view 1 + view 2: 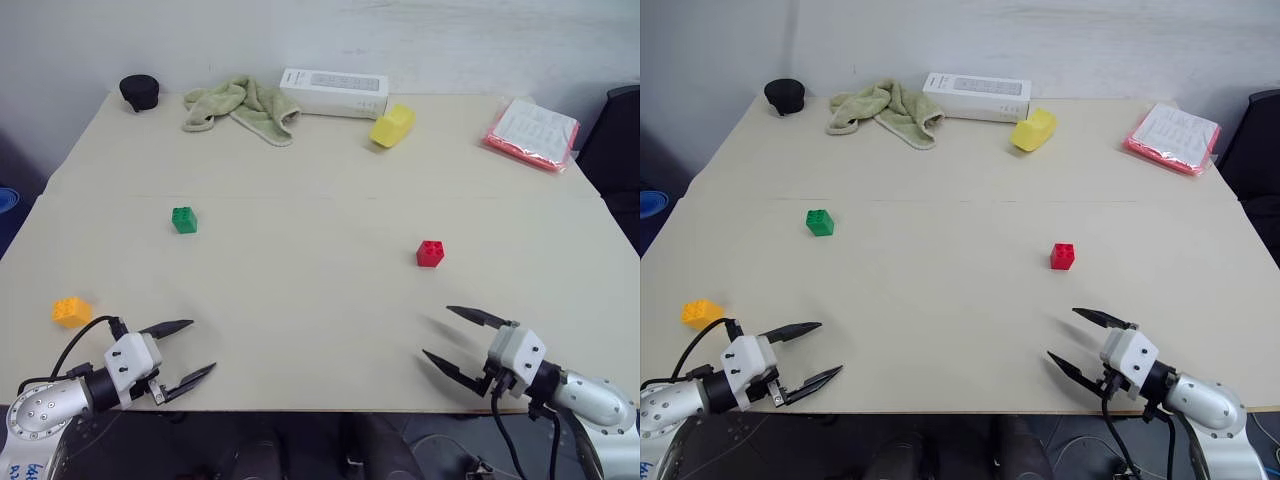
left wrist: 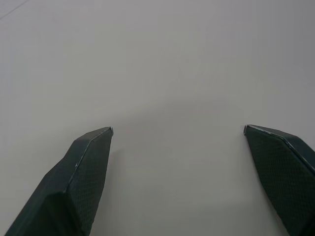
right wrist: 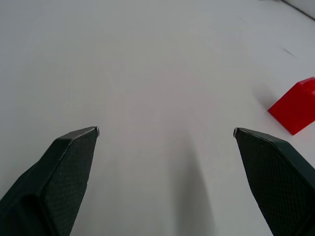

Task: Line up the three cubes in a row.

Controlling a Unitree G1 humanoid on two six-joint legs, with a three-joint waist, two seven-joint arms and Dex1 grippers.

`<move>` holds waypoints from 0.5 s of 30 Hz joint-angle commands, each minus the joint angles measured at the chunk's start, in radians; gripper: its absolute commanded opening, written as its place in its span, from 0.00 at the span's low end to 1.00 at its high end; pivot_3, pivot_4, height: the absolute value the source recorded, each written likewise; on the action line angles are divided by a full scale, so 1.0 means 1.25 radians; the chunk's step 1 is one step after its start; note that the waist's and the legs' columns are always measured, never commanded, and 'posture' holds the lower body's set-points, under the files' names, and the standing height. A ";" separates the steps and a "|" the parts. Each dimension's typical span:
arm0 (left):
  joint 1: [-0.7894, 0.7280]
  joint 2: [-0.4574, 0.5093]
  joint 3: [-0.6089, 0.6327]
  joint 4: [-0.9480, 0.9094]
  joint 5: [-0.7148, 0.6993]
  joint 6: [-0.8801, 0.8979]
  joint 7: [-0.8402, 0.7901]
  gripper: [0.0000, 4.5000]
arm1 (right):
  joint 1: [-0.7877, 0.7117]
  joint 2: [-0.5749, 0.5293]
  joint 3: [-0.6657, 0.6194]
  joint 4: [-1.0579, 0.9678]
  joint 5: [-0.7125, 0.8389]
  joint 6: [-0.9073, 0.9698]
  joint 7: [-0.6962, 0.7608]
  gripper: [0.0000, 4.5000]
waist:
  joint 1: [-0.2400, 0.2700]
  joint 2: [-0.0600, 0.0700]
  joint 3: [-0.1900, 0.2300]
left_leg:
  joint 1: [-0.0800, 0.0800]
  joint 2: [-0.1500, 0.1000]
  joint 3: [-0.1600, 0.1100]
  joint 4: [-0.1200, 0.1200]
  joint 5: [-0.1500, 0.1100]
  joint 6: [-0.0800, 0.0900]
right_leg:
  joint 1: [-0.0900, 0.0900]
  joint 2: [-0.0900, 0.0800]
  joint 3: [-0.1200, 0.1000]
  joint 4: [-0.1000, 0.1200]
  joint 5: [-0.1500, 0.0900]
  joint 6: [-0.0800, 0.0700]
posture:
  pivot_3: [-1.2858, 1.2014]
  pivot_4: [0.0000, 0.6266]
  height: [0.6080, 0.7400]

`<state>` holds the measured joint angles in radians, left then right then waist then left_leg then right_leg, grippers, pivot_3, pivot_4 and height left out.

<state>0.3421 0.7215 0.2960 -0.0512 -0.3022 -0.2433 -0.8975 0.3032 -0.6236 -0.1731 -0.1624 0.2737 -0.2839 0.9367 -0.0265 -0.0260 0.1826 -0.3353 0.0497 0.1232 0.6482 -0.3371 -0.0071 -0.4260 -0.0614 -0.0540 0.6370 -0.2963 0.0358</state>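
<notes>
Lying scattered on the surface, the red cube [image 1: 430,253] sits just ahead of the spread, empty right tool [image 1: 461,345], the orange-yellow cube [image 1: 71,312] beside the spread left tool [image 1: 188,351], the green cube [image 1: 184,220] farther ahead.

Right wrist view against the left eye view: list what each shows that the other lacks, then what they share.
The right wrist view alone gives a close look along the right gripper's open fingers, nothing between them.

The left eye view alone shows the green cube, the orange-yellow cube, the open left gripper, a green cloth, a white box, a pale yellow block, a black object and a red packet.

Both show the red cube, the right gripper and the pale table.
</notes>
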 commanded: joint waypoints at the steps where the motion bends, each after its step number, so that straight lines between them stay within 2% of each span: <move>1: 0.010 0.004 0.008 0.005 0.019 -0.001 0.007 1.00 | 0.014 -0.004 -0.021 -0.033 0.020 -0.020 -0.005 1.00 | -0.002 0.000 0.000 | 0.000 0.000 0.000 0.000 0.000 0.000 | 0.000 0.000 0.000 0.000 0.000 0.000 | 0.52 0.24 1.00; 3: 0.000 0.001 0.008 -0.001 -0.001 0.014 0.001 1.00 | 0.018 0.006 -0.026 -0.041 0.021 -0.017 -0.022 1.00 | -0.001 0.000 0.000 | 0.000 0.000 0.000 0.000 0.000 0.000 | 0.000 0.000 0.000 0.000 0.000 0.000 | 0.52 0.24 1.00; 5: -0.020 0.001 -0.001 -0.036 -0.064 0.093 -0.012 1.00 | 0.023 0.031 -0.038 -0.059 0.033 -0.003 -0.063 1.00 | 0.000 0.000 0.000 | 0.000 0.000 0.000 0.000 0.000 0.000 | 0.000 0.000 0.000 0.000 0.000 0.000 | 0.52 0.24 1.00; 6: -0.032 0.007 -0.014 -0.076 -0.128 0.156 -0.039 1.00 | 0.037 0.047 -0.061 -0.074 0.032 0.006 -0.099 1.00 | 0.000 0.000 0.000 | 0.000 0.000 0.000 0.000 0.000 0.000 | 0.000 0.000 0.000 0.001 0.000 0.000 | 0.52 0.24 1.00; 8: -0.068 0.010 -0.045 -0.137 -0.179 0.235 -0.055 1.00 | 0.093 0.093 -0.128 -0.121 0.050 0.037 -0.181 1.00 | 0.008 0.000 0.000 | 0.000 0.000 0.000 0.000 0.000 -0.001 | 0.000 0.000 0.000 0.001 0.000 0.000 | 0.52 0.24 1.00; 10: -0.094 0.005 -0.059 -0.161 -0.187 0.269 -0.051 1.00 | 0.134 0.125 -0.167 -0.158 0.059 0.066 -0.232 1.00 | 0.020 0.000 0.000 | -0.001 0.000 -0.001 0.000 0.000 -0.002 | 0.000 0.000 0.000 0.000 0.000 0.000 | 0.52 0.24 1.00; 15: -0.212 -0.055 -0.146 -0.152 -0.162 0.293 -0.043 1.00 | 0.217 0.221 -0.240 -0.182 0.071 0.101 -0.348 1.00 | 0.019 0.000 -0.001 | -0.001 0.000 -0.001 0.000 0.000 -0.002 | 0.000 0.000 0.000 0.000 0.000 0.000 | 0.52 0.24 1.00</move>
<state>0.1015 0.6645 0.1485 -0.2263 -0.5078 0.1189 -0.9518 0.5669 -0.3602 -0.4377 -0.3570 0.3399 -0.1653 0.5493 -0.0029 -0.0259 0.1820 -0.3360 0.0494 0.1223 0.6490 -0.3370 -0.0093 -0.4257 -0.0613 -0.0534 0.6376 -0.2964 0.0356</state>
